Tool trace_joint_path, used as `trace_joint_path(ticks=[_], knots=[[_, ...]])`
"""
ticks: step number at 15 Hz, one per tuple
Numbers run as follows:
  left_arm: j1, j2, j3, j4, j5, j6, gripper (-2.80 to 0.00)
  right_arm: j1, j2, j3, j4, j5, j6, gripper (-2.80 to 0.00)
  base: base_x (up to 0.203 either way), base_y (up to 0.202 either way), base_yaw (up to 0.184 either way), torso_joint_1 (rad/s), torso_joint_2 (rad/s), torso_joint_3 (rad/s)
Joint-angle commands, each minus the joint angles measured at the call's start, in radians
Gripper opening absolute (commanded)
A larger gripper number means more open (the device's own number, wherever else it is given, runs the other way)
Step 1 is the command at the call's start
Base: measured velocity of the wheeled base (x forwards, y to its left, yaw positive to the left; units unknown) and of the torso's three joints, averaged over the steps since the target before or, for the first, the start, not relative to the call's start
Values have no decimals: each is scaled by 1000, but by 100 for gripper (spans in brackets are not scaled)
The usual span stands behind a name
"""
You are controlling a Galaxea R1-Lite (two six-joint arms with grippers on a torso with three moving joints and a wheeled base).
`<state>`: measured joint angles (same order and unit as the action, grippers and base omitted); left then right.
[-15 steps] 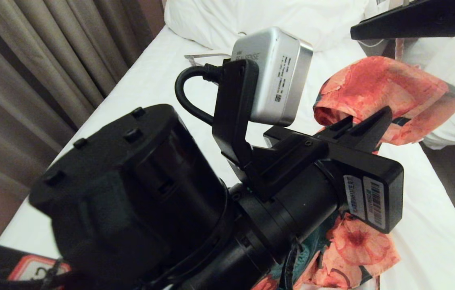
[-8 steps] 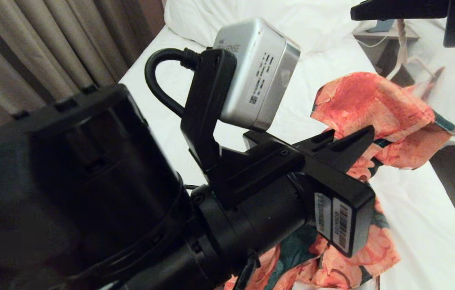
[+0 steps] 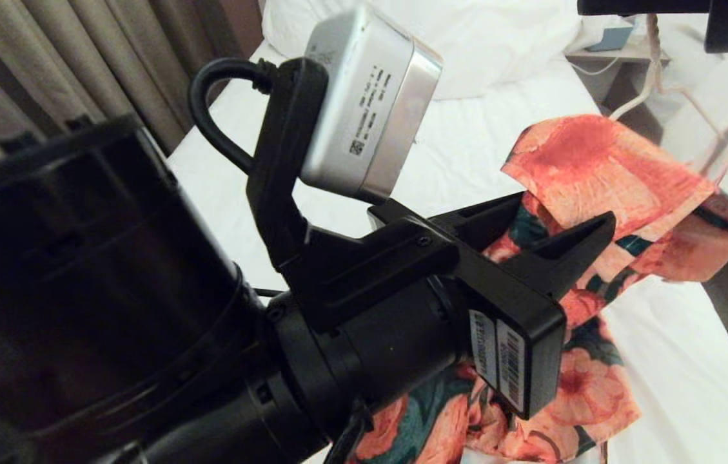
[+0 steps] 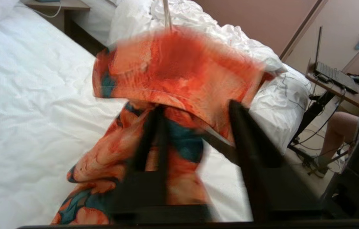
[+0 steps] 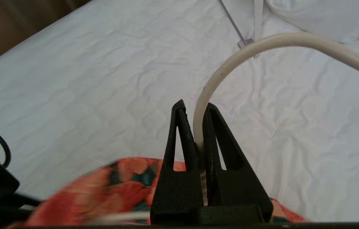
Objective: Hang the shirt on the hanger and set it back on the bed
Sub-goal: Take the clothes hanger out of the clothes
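Note:
The flowered shirt hangs draped over the cream wire hanger, above the bed with its white sheet. My right gripper, at the top right of the head view, is shut on the hanger's hook, with the shirt below it. My left gripper stands open right in front of the shirt, one finger against the hanging cloth and the other finger off to its side. The left arm fills the head view's foreground and hides the shirt's lower part.
A second hanger with a grey crossbar lies on the sheet near the pillow. Another bed with a puffy duvet stands beside it, past a nightstand. Curtains hang on the left. A person's leg and a laptop show beyond.
My left gripper has opened and let go of the shirt, and the left arm has moved slightly left. My right gripper has kept the hanger at about the same height, and the shirt now hangs from it.

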<state>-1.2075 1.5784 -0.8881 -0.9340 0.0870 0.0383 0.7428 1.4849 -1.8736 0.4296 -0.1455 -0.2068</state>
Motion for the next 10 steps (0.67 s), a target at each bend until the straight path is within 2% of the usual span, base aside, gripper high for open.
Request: trace_joint_path(ticks=[1, 5, 10], knots=[[0, -8, 4, -12, -7, 1, 0, -5, 2, -3, 6, 2, -2, -280, 0, 0, 0, 0, 0, 0], [26, -8, 7, -15, -18, 1, 0, -32, 21, -30, 4, 3, -3, -280, 0, 0, 0, 0, 0, 0], [101, -56, -11, -13, -20, 1, 0, -82, 38, -44, -34, 3, -6, -280, 0, 0, 0, 0, 0, 0]])
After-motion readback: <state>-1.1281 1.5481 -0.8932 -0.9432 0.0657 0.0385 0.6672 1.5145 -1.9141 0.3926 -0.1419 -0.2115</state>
